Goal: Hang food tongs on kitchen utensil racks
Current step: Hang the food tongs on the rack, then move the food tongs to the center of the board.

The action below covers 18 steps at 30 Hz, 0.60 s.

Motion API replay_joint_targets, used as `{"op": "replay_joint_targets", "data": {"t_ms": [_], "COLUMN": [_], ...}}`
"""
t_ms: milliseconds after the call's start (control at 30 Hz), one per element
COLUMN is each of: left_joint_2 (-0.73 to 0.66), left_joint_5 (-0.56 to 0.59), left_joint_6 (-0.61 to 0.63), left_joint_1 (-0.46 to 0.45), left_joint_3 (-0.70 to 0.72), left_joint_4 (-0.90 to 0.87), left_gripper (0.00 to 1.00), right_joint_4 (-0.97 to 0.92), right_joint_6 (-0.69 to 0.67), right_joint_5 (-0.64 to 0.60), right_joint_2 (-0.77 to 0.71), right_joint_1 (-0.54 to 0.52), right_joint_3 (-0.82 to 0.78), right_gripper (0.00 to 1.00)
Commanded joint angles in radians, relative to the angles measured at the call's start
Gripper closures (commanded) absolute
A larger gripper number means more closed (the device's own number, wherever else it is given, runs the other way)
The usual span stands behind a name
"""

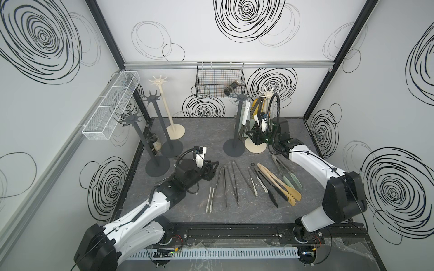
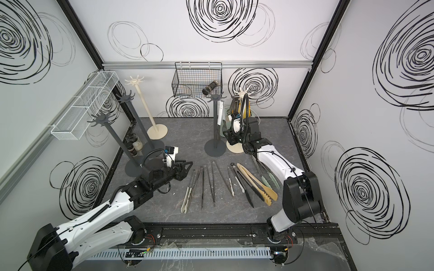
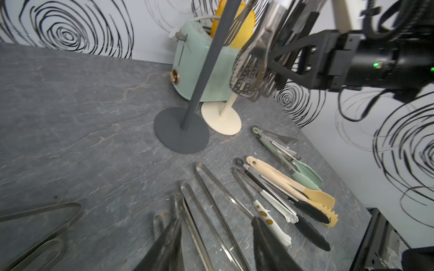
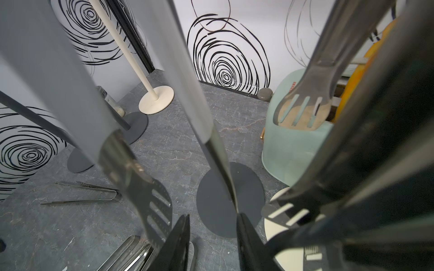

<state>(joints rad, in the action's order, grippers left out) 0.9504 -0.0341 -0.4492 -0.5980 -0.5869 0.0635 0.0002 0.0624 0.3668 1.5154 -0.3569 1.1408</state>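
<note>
Several food tongs lie in a row on the grey table: steel pairs (image 1: 225, 185), a black pair (image 1: 267, 187), a beige wooden pair (image 1: 279, 183) and a pale green pair (image 1: 288, 178). My left gripper (image 1: 212, 170) hovers open over the far ends of the steel tongs (image 3: 211, 211), holding nothing. White-handled tongs (image 1: 245, 115) hang from the right dark grey rack (image 1: 238, 122). My right gripper (image 4: 213, 241) stands open at their lower tips (image 4: 225, 169); one finger sits right at a tip. More tongs (image 1: 257, 108) hang on the cream rack (image 1: 256, 146) behind it.
Three bare racks stand at the left: one cream (image 1: 164, 105) and two dark grey (image 1: 155, 117) (image 1: 142, 140), with jars (image 1: 153, 143) beside them. On the walls hang a black wire basket (image 1: 219, 79) and a white mesh tray (image 1: 110, 108). A pale green toaster (image 3: 202, 65) stands behind the right racks.
</note>
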Motion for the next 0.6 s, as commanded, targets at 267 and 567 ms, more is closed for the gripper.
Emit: {"op": "replay_joint_targets", "data": {"t_ms": [267, 567], "left_joint_2": [0.115, 0.395], "left_joint_5": [-0.096, -0.142], "left_joint_6": [0.085, 0.208], "left_joint_1": [0.327, 0.501], "left_joint_3": [-0.256, -0.378], "left_joint_4": [-0.591, -0.766], "left_gripper": [0.38, 0.35], "right_joint_4": [0.031, 0.093], "right_joint_6": [0.024, 0.09], "right_joint_5": [0.104, 0.141], "right_joint_2": [-0.262, -0.378], "right_joint_1": [0.0, -0.014], "right_joint_3": [-0.204, -0.334], "right_gripper": [0.59, 0.56]}}
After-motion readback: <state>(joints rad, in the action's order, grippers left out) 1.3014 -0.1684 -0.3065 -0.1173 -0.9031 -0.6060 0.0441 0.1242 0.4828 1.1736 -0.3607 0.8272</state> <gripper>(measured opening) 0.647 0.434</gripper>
